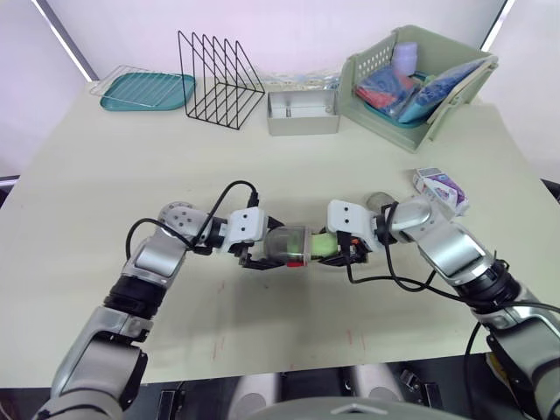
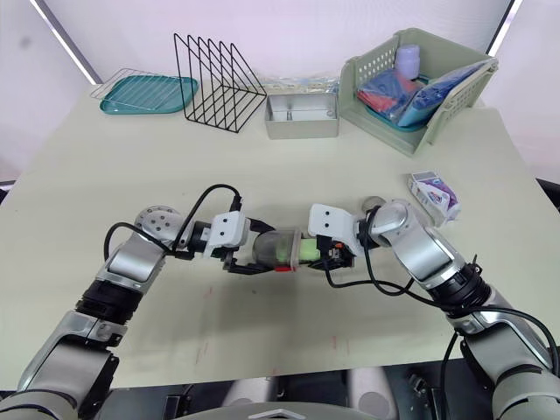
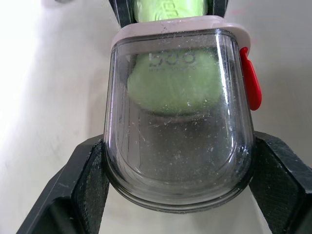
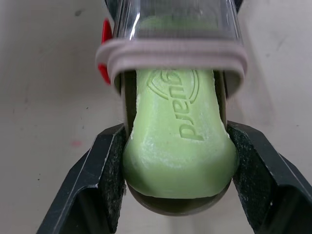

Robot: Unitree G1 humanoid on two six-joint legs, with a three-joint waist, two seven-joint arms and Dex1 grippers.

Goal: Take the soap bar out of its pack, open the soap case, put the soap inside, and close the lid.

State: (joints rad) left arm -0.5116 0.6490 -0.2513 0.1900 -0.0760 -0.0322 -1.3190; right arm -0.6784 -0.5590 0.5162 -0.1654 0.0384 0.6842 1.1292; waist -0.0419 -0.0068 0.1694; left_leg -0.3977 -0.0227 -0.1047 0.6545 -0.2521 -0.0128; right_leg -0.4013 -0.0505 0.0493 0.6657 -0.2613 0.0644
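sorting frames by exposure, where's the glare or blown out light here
Left wrist view: the table washes out to white beside the soap case, whose clear shell shows speckled highlights. Right wrist view: even light, no glare on the soap bar. Left eye view: bright light strips in both upper corners.

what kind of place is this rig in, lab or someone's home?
Probably a staged lab tabletop, not a home: a plain pale table against blank white walls, with props lined along the far edge: black wire rack, teal tray, green basket of packs.

Silver arms (image 1: 156, 255), white wrist housings (image 1: 248, 225), black cables (image 1: 229, 187), black pincer fingers (image 3: 80, 187).
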